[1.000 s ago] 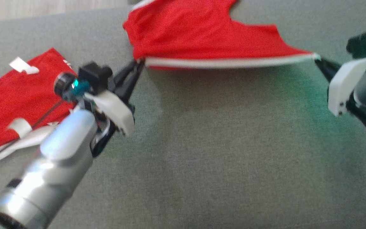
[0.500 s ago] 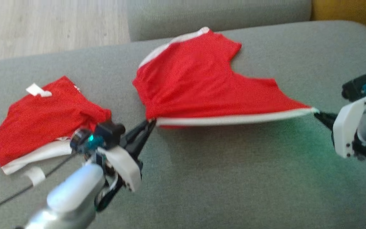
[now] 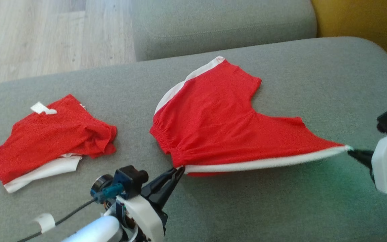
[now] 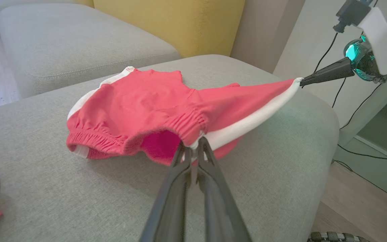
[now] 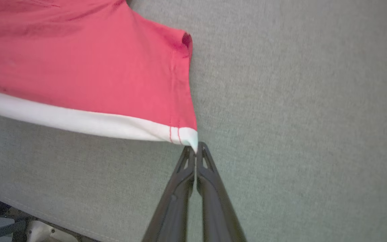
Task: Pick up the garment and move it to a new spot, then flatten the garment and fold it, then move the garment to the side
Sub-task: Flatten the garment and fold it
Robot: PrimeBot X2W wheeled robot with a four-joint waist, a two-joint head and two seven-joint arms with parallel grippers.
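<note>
Our left claw and right claw keep pinching the shorts by the waistband and leg hem respectively, dragged nearer us, taut between them: flattening underway.

A grey upholstered seat fronts a second grey cushion, a yellow cushion and pale wood flooring.

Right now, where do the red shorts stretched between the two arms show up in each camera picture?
Head view: red shorts in the centre, stretching rightwards.
Left wrist view: centre, over the grey cushion, above the left gripper.
Right wrist view: upper left.
Shared landmark: the white corner pinched by the right gripper, far right in head view, upper right in left wrist view.
</note>
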